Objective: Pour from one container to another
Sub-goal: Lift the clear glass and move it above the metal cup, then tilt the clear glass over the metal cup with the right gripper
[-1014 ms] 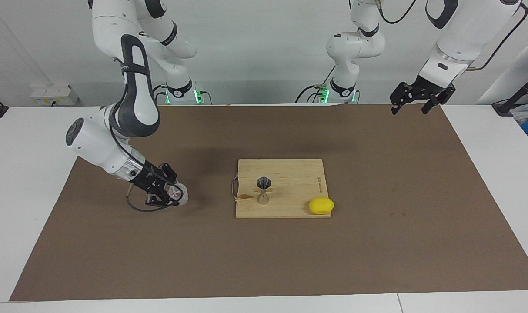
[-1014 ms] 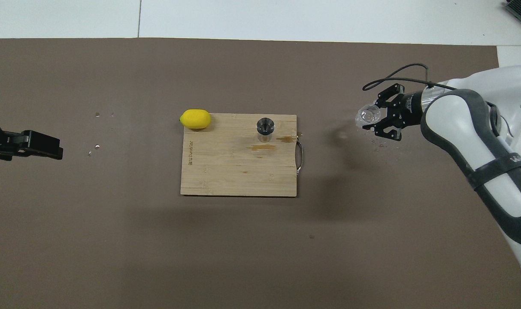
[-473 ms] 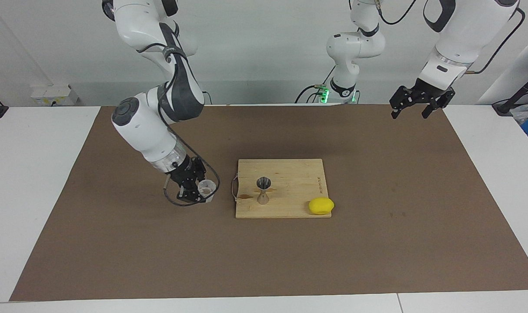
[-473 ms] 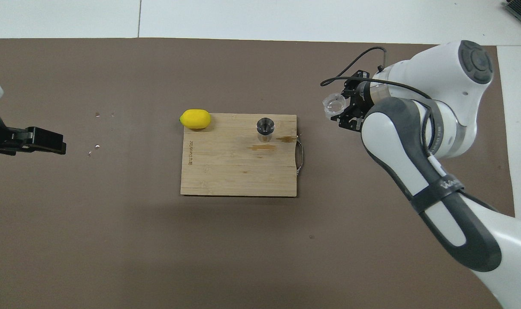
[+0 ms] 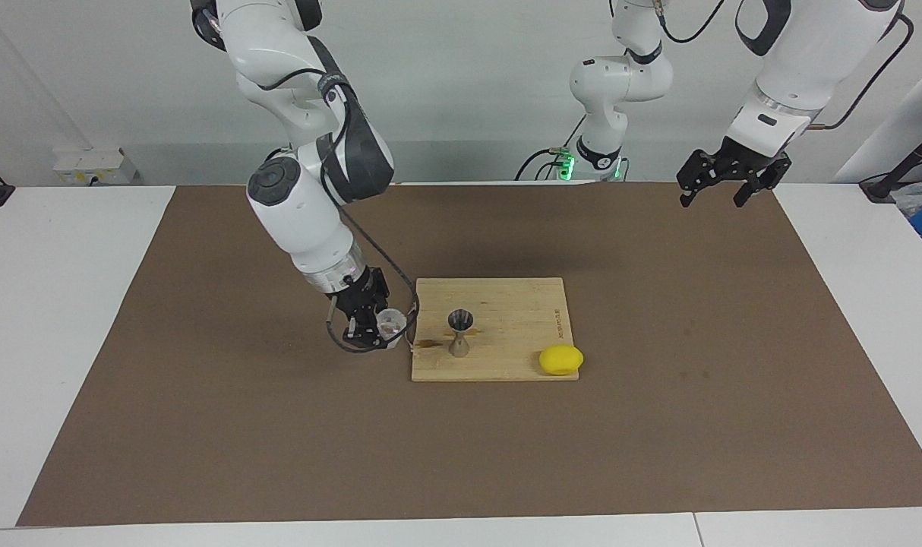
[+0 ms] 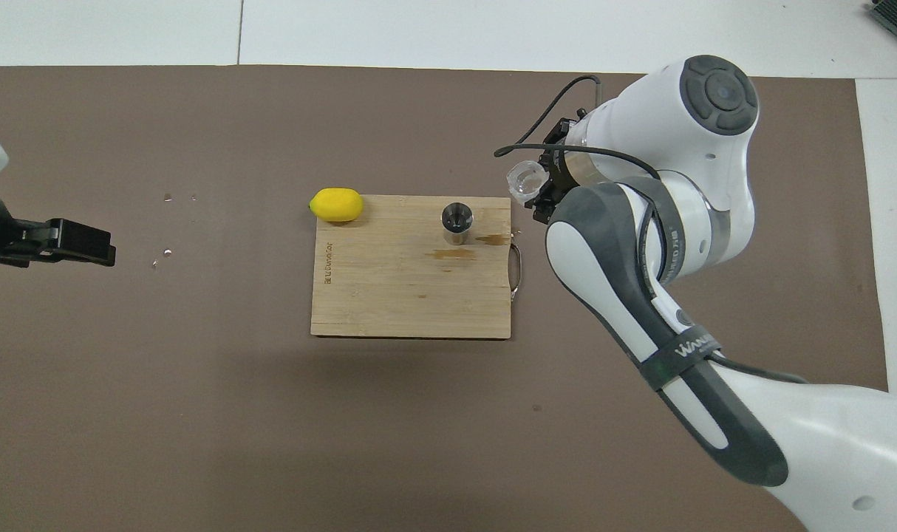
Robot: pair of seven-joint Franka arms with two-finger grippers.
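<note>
Right gripper (image 5: pixel 380 328) jaws clamp the glass cup (image 5: pixel 390 323) by its side, aloft beside the board (image 5: pixel 506 357). Jigger (image 5: pixel 460 332) stands on it; narrow waist, probably tippy. Glass looks slick, fragile. Left gripper (image 5: pixel 723 182) waits, jaws wide.

Both arms have glossy white rounded shells with dark grey panels set along the links and round grey caps on the joints; the right arm (image 6: pixel 685 244) carries a dark grey band with pale lettering. A thin black cable loops from its wrist to the right gripper (image 5: pixel 364 325), a black skeletal linkage below a silvery wrist ring. The left gripper (image 5: pixel 723 182) is the same black build, another black cable hangs along its arm, and green lights glow at the bases.
</note>
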